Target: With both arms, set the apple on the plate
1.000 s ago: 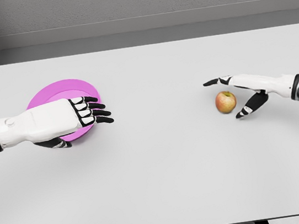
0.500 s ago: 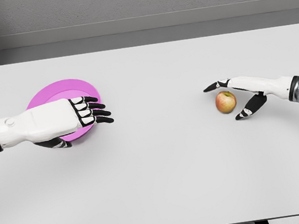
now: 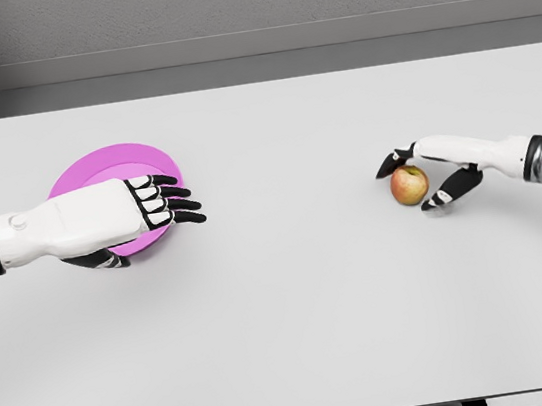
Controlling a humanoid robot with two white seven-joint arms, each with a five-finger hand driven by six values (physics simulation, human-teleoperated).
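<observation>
My right hand (image 3: 427,179) cupped half-open around apple (image 3: 409,185), no firm hold; left hand (image 3: 141,209) open over plate (image 3: 114,164), well left of apple.

Left hand (image 3: 121,216) hides much of the plate (image 3: 94,167)

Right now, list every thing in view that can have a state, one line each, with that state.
apple: upright on the table, not lifted, not on the plate.
plate: flat on the table, no apple on it, partly covered by the left robot hand.
left robot hand: over the plate, fingers extended, holding nothing.
right robot hand: fingers curved around the apple, grasp not closed.
table: bears plate and apple.
</observation>
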